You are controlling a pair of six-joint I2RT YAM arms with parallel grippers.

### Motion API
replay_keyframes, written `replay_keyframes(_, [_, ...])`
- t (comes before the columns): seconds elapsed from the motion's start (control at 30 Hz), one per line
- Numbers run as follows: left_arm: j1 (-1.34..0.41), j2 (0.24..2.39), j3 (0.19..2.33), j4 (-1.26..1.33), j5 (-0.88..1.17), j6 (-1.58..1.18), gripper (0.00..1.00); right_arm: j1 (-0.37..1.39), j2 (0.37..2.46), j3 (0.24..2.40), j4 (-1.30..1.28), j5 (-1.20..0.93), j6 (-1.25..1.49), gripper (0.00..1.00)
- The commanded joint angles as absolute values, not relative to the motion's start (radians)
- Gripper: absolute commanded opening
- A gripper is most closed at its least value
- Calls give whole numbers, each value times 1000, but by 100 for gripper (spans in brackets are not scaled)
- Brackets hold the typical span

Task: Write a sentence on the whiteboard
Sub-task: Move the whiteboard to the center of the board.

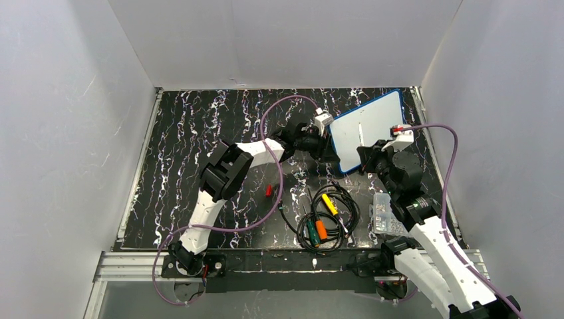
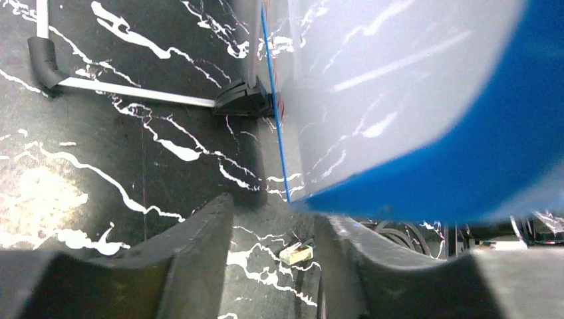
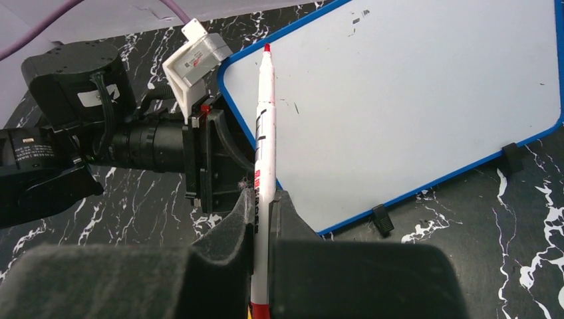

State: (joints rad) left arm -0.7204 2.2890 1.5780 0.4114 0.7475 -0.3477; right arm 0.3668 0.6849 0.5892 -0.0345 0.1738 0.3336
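The whiteboard with its blue rim lies at the back right of the table; it also shows in the right wrist view. Its face bears only a few faint specks, and no red sentence shows on it. My right gripper is shut on a white marker with a red tip, which points over the board's left part. My left gripper is at the board's left edge. Its jaws are open, and the board's blue corner sits just beyond the fingertips.
A small red cap lies mid-table. A tangle of black cables with yellow, orange and green screwdrivers lies near the front. A clear screw box sits by my right arm. White walls enclose the table.
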Motion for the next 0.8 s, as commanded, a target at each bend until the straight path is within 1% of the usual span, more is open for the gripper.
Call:
replay_keyframes(0.0, [-734, 2206, 1529, 366, 729, -324, 50, 364, 655, 603, -9, 189, 318, 1])
replay_keyframes(0.13, [-735, 2179, 1504, 366, 707, -313, 60, 365, 653, 612, -27, 222, 325, 1])
replay_keyframes(0.37, [-735, 2122, 1460, 368, 694, -306, 71, 364, 646, 618, -45, 264, 327, 1])
replay_keyframes(0.47, [-734, 2091, 1431, 386, 666, -305, 80, 364, 648, 617, -46, 261, 331, 1])
replay_keyframes(0.6, [-734, 2052, 1398, 403, 615, -314, 86, 364, 643, 620, -47, 261, 333, 1])
replay_keyframes(0.77, [-734, 1987, 1326, 454, 541, -330, 88, 364, 633, 624, -52, 271, 333, 1])
